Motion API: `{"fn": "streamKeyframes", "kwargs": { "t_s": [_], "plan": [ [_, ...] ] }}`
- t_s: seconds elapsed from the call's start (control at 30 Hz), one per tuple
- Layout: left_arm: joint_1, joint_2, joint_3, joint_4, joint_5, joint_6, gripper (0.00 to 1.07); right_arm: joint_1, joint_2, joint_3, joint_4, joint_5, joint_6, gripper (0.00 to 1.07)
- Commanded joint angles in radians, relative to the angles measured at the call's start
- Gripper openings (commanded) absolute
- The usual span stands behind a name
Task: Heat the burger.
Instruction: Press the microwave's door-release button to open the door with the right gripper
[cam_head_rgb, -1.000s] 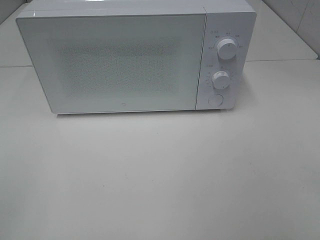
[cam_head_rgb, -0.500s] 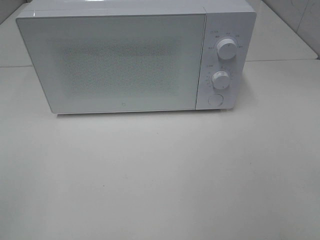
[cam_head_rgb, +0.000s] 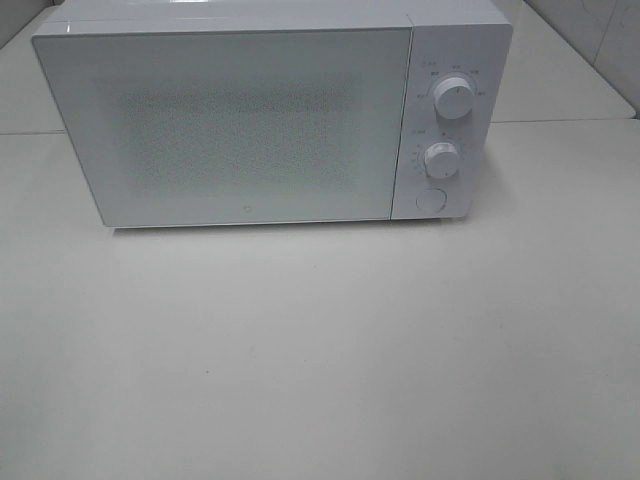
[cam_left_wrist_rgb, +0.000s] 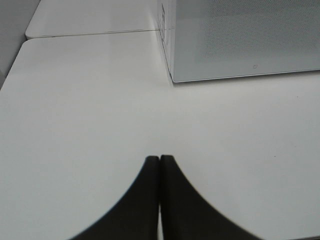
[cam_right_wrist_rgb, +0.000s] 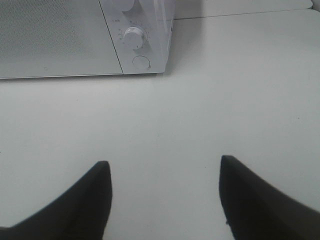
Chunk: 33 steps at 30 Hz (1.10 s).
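Note:
The burger is out of view in every frame. A white microwave (cam_head_rgb: 270, 115) stands at the back of the table with its door (cam_head_rgb: 230, 125) shut; it also shows in the left wrist view (cam_left_wrist_rgb: 240, 40) and the right wrist view (cam_right_wrist_rgb: 80, 37). Neither gripper shows in the exterior high view. In the left wrist view my left gripper (cam_left_wrist_rgb: 160, 160) is shut and empty over the bare table, in front of the microwave's left corner. In the right wrist view my right gripper (cam_right_wrist_rgb: 165, 167) is open and empty, in front of the microwave's control panel.
The microwave's panel has two round knobs (cam_head_rgb: 454, 99) (cam_head_rgb: 441, 157) and a round button (cam_head_rgb: 431, 200). The white table (cam_head_rgb: 320, 350) has a seam (cam_head_rgb: 560, 122) running behind the microwave. A tiled wall (cam_head_rgb: 610, 40) rises at the back right.

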<state>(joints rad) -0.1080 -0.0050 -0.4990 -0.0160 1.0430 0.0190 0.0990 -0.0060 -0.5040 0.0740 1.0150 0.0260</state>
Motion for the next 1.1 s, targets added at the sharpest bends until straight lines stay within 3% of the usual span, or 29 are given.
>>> {"fn": "streamKeyframes", "kwargs": {
  "t_s": [0.03, 0.17, 0.73, 0.8, 1.1],
  "plan": [
    [0.002, -0.018, 0.003, -0.004, -0.009, -0.001, 0.0, -0.006, -0.024, 0.001, 0.001, -0.013, -0.011, 0.61],
    [0.002, -0.018, 0.003, -0.004, -0.009, -0.001, 0.0, -0.006, -0.01, 0.001, 0.001, -0.015, -0.011, 0.61],
    [0.002, -0.018, 0.003, -0.004, -0.009, -0.001, 0.0, -0.006, 0.431, -0.026, 0.004, -0.077, -0.011, 0.61],
    [0.002, -0.018, 0.003, -0.004, -0.009, -0.001, 0.0, -0.006, 0.547, -0.03, 0.004, -0.141, -0.011, 0.61],
    [0.002, -0.018, 0.003, -0.004, -0.009, -0.001, 0.0, -0.004, 0.749, -0.03, 0.027, -0.377, -0.026, 0.61]
  ]
}}
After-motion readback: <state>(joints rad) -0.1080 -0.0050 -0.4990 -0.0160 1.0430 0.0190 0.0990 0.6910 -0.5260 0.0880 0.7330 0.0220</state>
